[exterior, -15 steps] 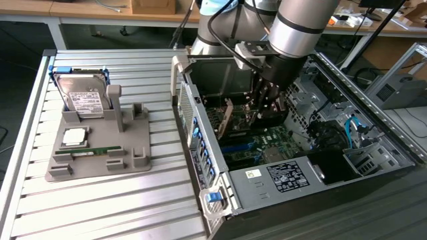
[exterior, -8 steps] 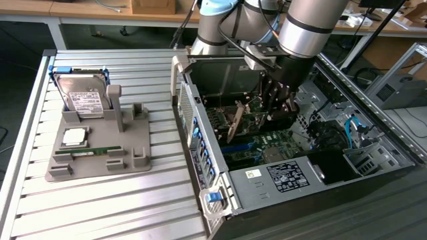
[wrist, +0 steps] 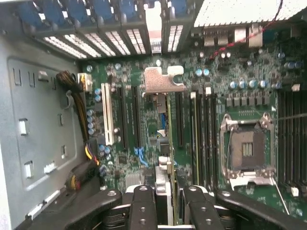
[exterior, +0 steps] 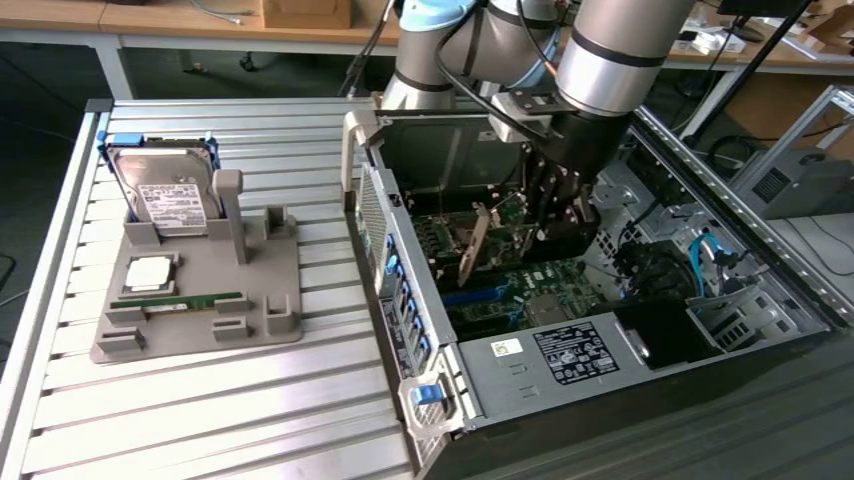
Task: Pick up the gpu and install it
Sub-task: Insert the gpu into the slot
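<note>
Gripper (wrist: 164, 206) fingers are seen partly closed on the gpu (exterior: 473, 245), which is held edge-on, upright, inside the open computer case (exterior: 561, 385) above the motherboard (wrist: 158, 124). The card is judged light, stiff and fragile, best gripped by its top edge, clear of components. The silvery bracket (wrist: 163, 79) and slots are shown in the wrist view; the hard drive (exterior: 167, 195) and memory stick (exterior: 194, 299) on the gray stand (exterior: 200, 335) are shown in the exterior view.

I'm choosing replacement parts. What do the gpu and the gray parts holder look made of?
gpu: brownish circuit board, probably fibreglass laminate, with a silvery bare-metal bracket that glints. Gray parts holder: likely matte moulded or printed plastic, one uniform dull gray without shine.
</note>
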You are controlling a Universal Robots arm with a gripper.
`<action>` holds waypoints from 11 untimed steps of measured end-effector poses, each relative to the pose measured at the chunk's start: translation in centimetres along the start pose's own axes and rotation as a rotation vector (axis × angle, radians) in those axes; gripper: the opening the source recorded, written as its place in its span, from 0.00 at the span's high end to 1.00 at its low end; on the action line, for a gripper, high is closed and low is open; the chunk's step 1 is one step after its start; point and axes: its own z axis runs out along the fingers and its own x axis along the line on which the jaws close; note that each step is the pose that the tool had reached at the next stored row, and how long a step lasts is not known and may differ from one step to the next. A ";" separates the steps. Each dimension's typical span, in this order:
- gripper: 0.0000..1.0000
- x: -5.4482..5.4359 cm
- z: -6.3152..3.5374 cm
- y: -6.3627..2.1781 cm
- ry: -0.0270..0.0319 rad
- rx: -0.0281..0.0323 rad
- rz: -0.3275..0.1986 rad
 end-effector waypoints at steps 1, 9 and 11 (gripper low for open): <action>0.73 0.0 0.00 0.00 -0.0001 0.0001 0.000; 0.73 0.1 0.07 0.01 -0.0480 -0.0255 0.000; 0.73 0.1 0.07 0.01 -0.0478 -0.0262 0.001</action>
